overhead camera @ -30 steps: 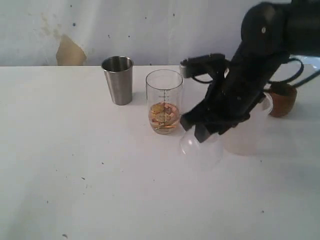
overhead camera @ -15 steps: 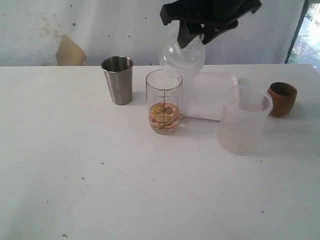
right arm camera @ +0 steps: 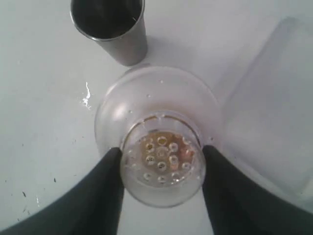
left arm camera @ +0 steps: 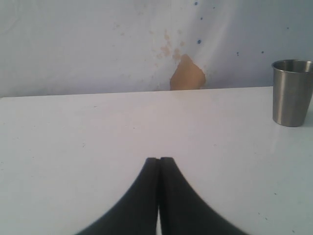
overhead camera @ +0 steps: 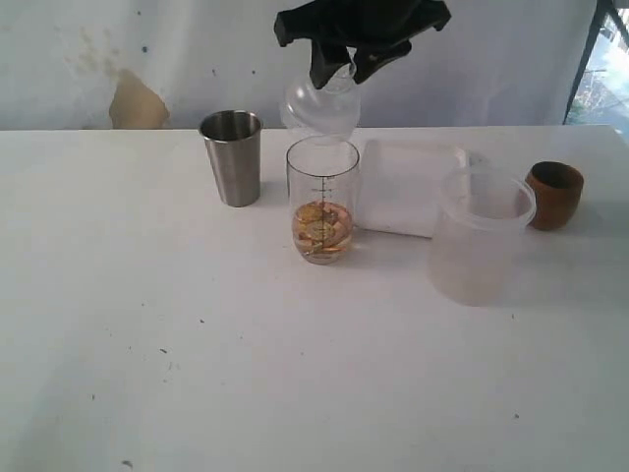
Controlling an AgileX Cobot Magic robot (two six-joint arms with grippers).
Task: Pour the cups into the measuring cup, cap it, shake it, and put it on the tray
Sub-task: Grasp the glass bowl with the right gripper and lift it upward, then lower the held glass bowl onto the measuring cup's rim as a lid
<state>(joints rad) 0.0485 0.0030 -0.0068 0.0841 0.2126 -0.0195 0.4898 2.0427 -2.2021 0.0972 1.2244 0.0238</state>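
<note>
In the exterior view the right gripper [overhead camera: 332,71] hangs at the top centre of the frame, its 2 black fingers clamped on a clear domed cap [overhead camera: 318,106]. The cap's wide mouth faces down, right over the rim of the measuring cup [overhead camera: 322,202] and a little left of the cup's centre. I cannot tell whether the 2 touch. The measuring cup stands upright on the white table [overhead camera: 197,344] in the middle of the frame, directly below the gripper, with amber-brown contents in its lower part. The right wrist view shows the fingers [right arm camera: 110,186] on either side of the cap's narrow perforated end.

The steel tumbler [overhead camera: 232,157] stands upright left of the measuring cup, near but apart. The tray [overhead camera: 413,177] lies just right of the measuring cup. A frosted container [overhead camera: 480,236] stands at right centre, with the wooden cup [overhead camera: 555,195] at the far right.

The left gripper [left arm camera: 159,161] shows only in its own wrist view, jaws pressed together on nothing, well above the table.
</note>
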